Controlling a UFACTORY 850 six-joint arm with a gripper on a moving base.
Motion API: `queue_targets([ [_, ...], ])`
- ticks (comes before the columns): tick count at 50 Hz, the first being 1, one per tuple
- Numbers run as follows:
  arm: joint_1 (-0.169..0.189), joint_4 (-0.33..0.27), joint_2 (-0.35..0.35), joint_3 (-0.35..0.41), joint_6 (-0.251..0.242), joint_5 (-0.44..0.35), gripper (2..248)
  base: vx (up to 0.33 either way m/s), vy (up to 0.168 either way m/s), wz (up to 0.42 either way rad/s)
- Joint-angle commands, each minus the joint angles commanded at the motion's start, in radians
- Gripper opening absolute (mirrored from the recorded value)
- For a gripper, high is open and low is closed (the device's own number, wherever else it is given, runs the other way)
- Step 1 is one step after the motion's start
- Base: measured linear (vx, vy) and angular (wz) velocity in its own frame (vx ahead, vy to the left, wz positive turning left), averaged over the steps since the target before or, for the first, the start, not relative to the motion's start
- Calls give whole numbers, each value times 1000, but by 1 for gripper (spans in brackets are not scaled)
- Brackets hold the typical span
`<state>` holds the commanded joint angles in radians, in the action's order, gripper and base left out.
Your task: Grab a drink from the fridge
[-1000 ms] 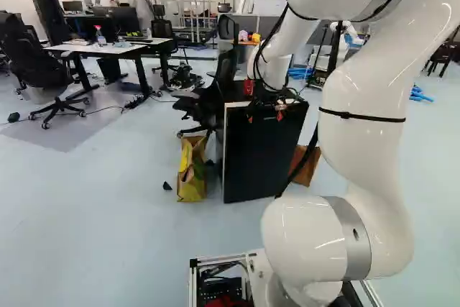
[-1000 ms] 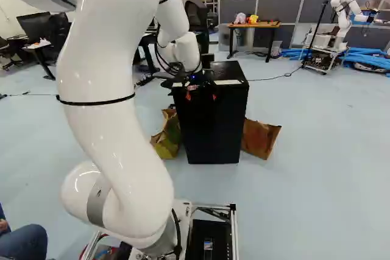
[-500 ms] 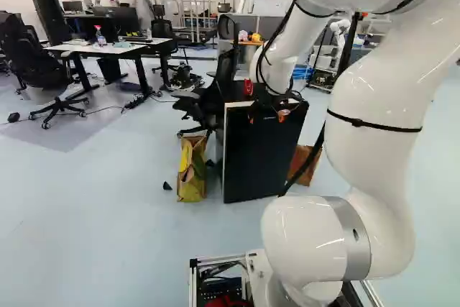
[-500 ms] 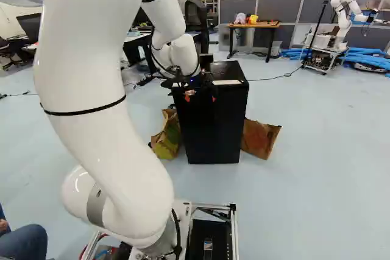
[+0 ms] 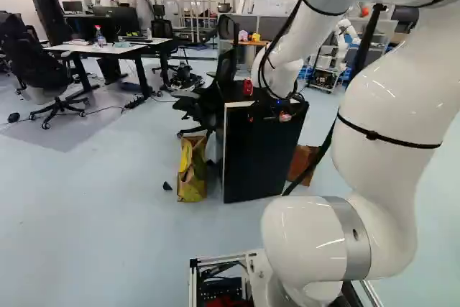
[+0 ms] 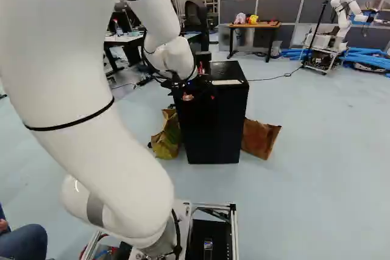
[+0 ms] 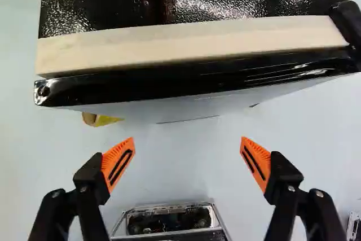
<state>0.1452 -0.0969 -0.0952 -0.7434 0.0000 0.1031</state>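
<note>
From where I stand the floor (image 6: 317, 144) is smooth and pale blue-grey, and the black fridge (image 6: 213, 126) stands right on it. A yellow-and-brown bag (image 5: 192, 170) and a plain brown bag (image 6: 259, 138) sit on either side. Behind are grey partitions (image 6: 280, 7) and a wooden-topped table (image 6: 262, 25) with little bright things on it.

The drink, a red can (image 5: 247, 88), is on top of the fridge. The gripper (image 6: 200, 97) is by the fridge's upper front edge, released, its orange-padded fingers spread wide with nothing between them; the can lies ahead of it, out of its grasp.

The left base view takes in a black office chair (image 5: 36, 66) at its far left, which the right base view leaves out. The right base view gives a pale strip (image 6: 226, 82) on the fridge top, by the gripper, also seen in the left one. Only the wrist view lets me see how pebbled and shiny that top is, and the small round hole (image 7: 43, 91) at a front corner.
</note>
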Motion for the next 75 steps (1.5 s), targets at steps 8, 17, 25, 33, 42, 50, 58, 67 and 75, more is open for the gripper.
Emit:
queue_targets([
  [8, -13, 0, 33, 36, 0, -61, 247, 0, 0, 0],
  [17, -31, 0, 63, 67, 0, -136, 247, 0, 0, 0],
  [25, -48, 0, 83, 88, 0, -205, 247, 0, 0, 0],
  [33, -63, 0, 95, 100, 0, -276, 247, 0, 0, 0],
  [42, -65, 0, 95, 100, 0, -357, 247, 0, 0, 0],
  [50, -65, 0, 85, 99, 0, -429, 247, 0, 0, 0],
  [58, -65, 0, 63, 95, 0, -502, 247, 0, 0, 0],
  [67, -66, 0, 22, 74, 0, -583, 247, 0, 0, 0],
  [75, -67, 0, -19, 51, 0, -655, 247, 0, 0, 0],
])
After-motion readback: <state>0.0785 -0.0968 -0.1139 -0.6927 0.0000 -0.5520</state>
